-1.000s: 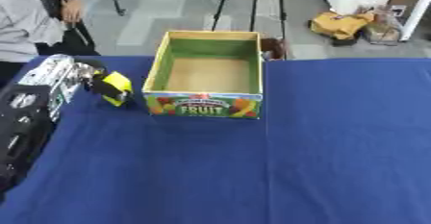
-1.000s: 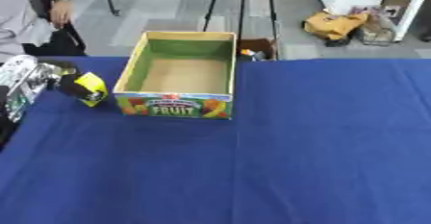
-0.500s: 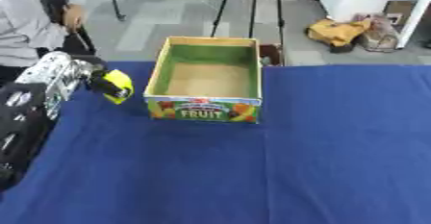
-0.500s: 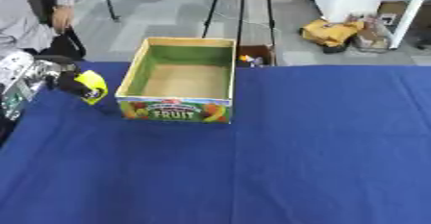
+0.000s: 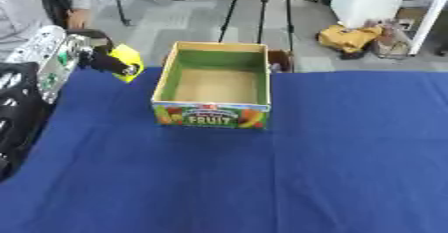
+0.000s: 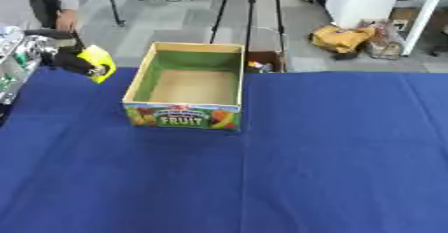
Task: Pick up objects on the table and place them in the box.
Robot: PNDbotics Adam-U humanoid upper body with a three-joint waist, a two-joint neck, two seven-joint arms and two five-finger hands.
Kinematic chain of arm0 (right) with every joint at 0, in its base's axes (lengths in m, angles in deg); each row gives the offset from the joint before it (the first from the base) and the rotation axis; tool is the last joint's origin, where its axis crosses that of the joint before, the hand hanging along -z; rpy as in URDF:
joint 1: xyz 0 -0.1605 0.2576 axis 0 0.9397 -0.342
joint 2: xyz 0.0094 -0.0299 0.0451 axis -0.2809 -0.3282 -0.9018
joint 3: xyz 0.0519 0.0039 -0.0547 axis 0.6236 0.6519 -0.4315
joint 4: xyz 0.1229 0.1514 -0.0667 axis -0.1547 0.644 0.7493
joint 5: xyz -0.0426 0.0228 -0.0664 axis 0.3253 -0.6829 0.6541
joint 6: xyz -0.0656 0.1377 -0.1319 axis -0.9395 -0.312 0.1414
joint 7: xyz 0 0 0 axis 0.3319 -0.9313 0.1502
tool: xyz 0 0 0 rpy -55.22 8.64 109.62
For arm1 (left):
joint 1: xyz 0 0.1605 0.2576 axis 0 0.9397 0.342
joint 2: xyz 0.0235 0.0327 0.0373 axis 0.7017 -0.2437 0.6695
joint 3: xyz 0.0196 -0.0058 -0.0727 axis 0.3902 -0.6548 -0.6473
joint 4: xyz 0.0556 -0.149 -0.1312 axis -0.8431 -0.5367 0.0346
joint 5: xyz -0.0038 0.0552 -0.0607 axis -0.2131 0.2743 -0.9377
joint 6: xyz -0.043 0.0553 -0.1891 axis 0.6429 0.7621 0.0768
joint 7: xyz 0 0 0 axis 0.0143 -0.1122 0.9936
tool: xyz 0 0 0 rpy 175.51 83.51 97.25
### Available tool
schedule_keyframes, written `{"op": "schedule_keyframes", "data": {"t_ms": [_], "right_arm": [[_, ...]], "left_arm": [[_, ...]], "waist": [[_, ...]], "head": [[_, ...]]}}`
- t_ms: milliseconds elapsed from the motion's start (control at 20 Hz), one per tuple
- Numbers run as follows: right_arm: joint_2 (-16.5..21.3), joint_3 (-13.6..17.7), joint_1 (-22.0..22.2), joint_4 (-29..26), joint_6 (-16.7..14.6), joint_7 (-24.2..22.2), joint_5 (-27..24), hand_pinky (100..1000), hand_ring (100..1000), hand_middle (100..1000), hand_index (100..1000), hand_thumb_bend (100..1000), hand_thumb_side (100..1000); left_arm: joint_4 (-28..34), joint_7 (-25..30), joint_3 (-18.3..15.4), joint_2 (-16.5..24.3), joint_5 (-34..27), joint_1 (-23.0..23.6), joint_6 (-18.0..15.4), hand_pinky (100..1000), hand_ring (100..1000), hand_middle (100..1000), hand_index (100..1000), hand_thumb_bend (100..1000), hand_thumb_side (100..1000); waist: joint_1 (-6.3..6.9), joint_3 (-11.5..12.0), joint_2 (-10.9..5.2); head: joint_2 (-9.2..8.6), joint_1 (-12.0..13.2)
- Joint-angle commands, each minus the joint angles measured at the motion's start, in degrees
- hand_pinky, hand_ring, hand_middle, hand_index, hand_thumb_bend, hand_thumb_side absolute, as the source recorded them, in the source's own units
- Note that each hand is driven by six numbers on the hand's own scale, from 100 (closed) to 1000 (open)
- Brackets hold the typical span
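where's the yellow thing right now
The yellow thing is in the left hand, whose fingers curl around it, at the left side of the left eye view, just beyond the upper-left corner of the fruit box.

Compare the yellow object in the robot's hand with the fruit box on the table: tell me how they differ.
The yellow object is small and plain bright yellow; the fruit box is far larger, with green inner walls and a printed front. The object is held off the table in the left hand; the box sits on the blue table. The object lies outside, left of the box, which looks empty.
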Motion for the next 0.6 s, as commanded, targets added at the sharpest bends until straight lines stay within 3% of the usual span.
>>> {"op": "schedule_keyframes", "data": {"t_ms": [50, 600], "right_arm": [[1.06, 0.72, -0.41, -0.83, 0.24, 0.16, 0.35, 665, 715, 689, 770, 100, 558], [0.77, 0.42, -0.97, -0.83, 0.09, -0.13, 0.27, 663, 713, 689, 768, 100, 562]], "left_arm": [[2.27, -0.28, -0.63, 0.86, -1.23, -2.57, 0.30, 624, 656, 469, 623, 100, 739], [3.55, 0.60, 1.40, -4.22, -1.35, -7.28, -0.87, 622, 655, 469, 622, 100, 741]], "waist": [[0.11, 0.06, -1.96], [0.90, -0.85, -1.97]], "head": [[0.12, -0.13], [-0.25, 0.60]]}}
